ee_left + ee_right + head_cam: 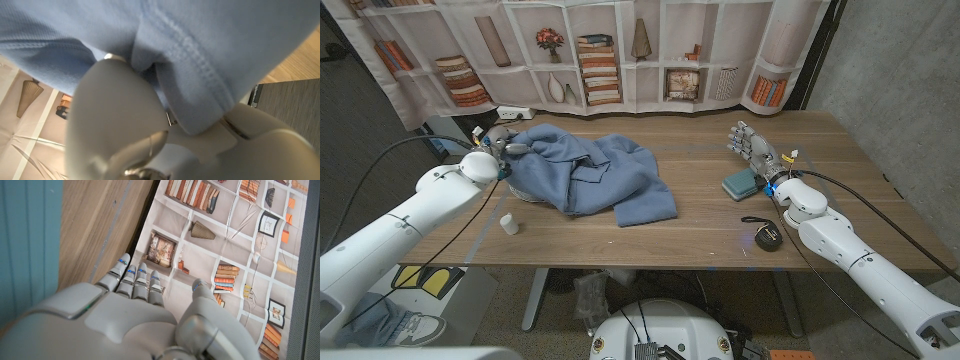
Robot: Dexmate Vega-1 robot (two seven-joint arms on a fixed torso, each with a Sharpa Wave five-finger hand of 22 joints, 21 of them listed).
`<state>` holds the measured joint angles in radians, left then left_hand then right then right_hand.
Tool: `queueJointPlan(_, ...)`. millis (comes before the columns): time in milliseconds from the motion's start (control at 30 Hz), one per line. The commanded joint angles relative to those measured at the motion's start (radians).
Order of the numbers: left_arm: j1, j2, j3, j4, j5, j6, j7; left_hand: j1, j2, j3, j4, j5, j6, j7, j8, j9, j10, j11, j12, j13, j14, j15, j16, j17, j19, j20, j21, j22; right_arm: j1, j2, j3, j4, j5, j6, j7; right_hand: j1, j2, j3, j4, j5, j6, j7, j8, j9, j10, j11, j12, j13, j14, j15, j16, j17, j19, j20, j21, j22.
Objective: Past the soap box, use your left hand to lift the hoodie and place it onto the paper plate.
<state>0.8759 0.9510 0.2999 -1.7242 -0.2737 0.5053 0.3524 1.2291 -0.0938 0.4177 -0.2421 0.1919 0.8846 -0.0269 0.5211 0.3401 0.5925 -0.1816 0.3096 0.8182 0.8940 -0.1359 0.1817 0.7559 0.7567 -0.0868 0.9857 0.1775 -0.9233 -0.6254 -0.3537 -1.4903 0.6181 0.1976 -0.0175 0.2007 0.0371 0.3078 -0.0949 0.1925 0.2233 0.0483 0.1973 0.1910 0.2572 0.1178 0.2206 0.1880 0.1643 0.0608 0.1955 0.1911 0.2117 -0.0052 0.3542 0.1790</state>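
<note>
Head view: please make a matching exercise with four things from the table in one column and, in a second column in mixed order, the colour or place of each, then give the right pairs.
Things:
1. hoodie
2. soap box
3. small cylinder
4. round black object

Descriptions:
A. white, standing near the left arm
B. blue, crumpled, held at its far-left edge by the left hand
C. teal, beside the right hand
D. dark, lying at the near edge by the right arm

Pairs: 1-B, 2-C, 3-A, 4-D
</note>
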Motion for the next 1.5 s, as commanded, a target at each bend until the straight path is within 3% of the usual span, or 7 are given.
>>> queueJointPlan(33, 0.02, 0.0, -0.011, -0.029, 0.008, -0.021, 0.039, -0.007, 0.083, 0.145, 0.166, 0.007, -0.036, -0.029, -0.025, -0.016, -0.033, -0.004, -0.071, -0.048, -0.142, 0.029, -0.01, -0.09, -0.122, 0.048, -0.038, -0.001, -0.002, -0.004, -0.003, -0.008, -0.004, 0.001, 0.002, -0.001, 0.011, 0.001, -0.003, -0.003, 0.01, -0.004, 0.002, 0.002, 0.009, -0.002, 0.003, 0.005, 0.006, 0.001, 0.0, 0.002, 0.009, -0.004, -0.005, 0.004)
queueJointPlan(467, 0.053, -0.007, -0.035, -0.012, -0.018, -0.09, 0.031, -0.172, 0.068, 0.076, 0.217, -0.006, -0.22, -0.097, -0.111, -0.052, -0.219, 0.029, -0.128, -0.144, -0.494, 0.087, -0.001, -0.213, -0.468, 0.191, -0.192, 0.001, -0.002, -0.005, -0.005, -0.007, 0.0, -0.004, 0.008, 0.0, 0.011, 0.001, -0.004, -0.003, 0.01, -0.005, 0.002, 0.002, 0.011, -0.002, 0.004, 0.005, 0.007, 0.0, 0.0, 0.002, 0.011, -0.004, -0.008, 0.004)
queueJointPlan(700, 0.067, -0.006, -0.039, -0.019, -0.023, -0.104, 0.029, -0.218, 0.057, 0.05, 0.232, -0.013, -0.292, -0.104, -0.146, -0.061, -0.263, 0.039, -0.127, -0.167, -0.552, 0.094, -0.001, -0.238, -0.522, 0.21, -0.225, 0.001, -0.009, -0.004, 0.0, -0.006, 0.005, 0.004, 0.007, -0.001, 0.012, 0.001, -0.004, -0.003, 0.01, -0.004, 0.002, 0.002, 0.011, -0.002, 0.004, 0.005, 0.007, 0.0, 0.0, 0.002, 0.012, -0.003, -0.009, 0.004)
queueJointPlan(933, 0.092, 0.0, -0.056, -0.025, -0.032, -0.14, 0.025, -0.279, 0.044, 0.015, 0.248, -0.017, -0.471, -0.14, -0.247, -0.085, -0.343, 0.038, -0.13, -0.231, -0.637, 0.096, -0.001, -0.296, -0.58, 0.233, -0.273, 0.002, -0.016, -0.008, 0.004, -0.012, 0.01, 0.005, 0.008, -0.001, 0.012, 0.001, -0.004, -0.003, 0.01, -0.005, 0.002, 0.002, 0.011, -0.002, 0.004, 0.005, 0.008, -0.001, 0.001, 0.003, 0.012, -0.004, -0.011, 0.004)
queueJointPlan(1100, 0.118, 0.0, -0.066, -0.01, -0.027, -0.217, 0.02, -0.468, 0.042, -0.062, 0.346, -0.009, -0.554, -0.156, -0.303, -0.102, -0.387, 0.055, -0.124, -0.294, -0.684, 0.11, 0.007, -0.339, -0.606, 0.25, -0.315, 0.001, -0.024, -0.007, 0.007, -0.012, 0.014, 0.013, 0.011, 0.0, 0.012, 0.001, -0.004, -0.003, 0.011, -0.005, 0.002, 0.002, 0.011, -0.002, 0.004, 0.005, 0.008, -0.001, 0.0, 0.002, 0.013, -0.004, -0.012, 0.004)
queueJointPlan(1433, 0.123, 0.01, -0.07, -0.022, -0.036, -0.203, 0.003, -0.641, -0.036, -0.166, 0.395, 0.023, -0.624, -0.148, -0.332, -0.118, -0.452, 0.077, -0.125, -0.356, -0.778, 0.131, -0.001, -0.387, -0.693, 0.294, -0.395, 0.001, -0.03, -0.006, 0.009, -0.012, 0.015, 0.017, 0.009, 0.001, 0.012, 0.001, -0.005, -0.003, 0.01, -0.005, 0.002, 0.002, 0.011, -0.001, 0.004, 0.005, 0.007, 0.0, 0.0, 0.002, 0.014, -0.004, -0.014, 0.005)
queueJointPlan(1500, 0.126, 0.011, -0.072, -0.027, -0.035, -0.204, 0.004, -0.667, -0.046, -0.185, 0.395, 0.033, -0.651, -0.151, -0.336, -0.121, -0.482, 0.107, -0.127, -0.37, -0.802, 0.137, 0.0, -0.399, -0.711, 0.298, -0.414, 0.001, -0.03, -0.005, 0.008, -0.01, 0.016, 0.018, 0.01, 0.001, 0.012, 0.001, -0.005, -0.003, 0.01, -0.005, 0.002, 0.002, 0.01, 0.0, 0.004, 0.005, 0.007, 0.001, 0.0, 0.002, 0.014, -0.004, -0.015, 0.005)
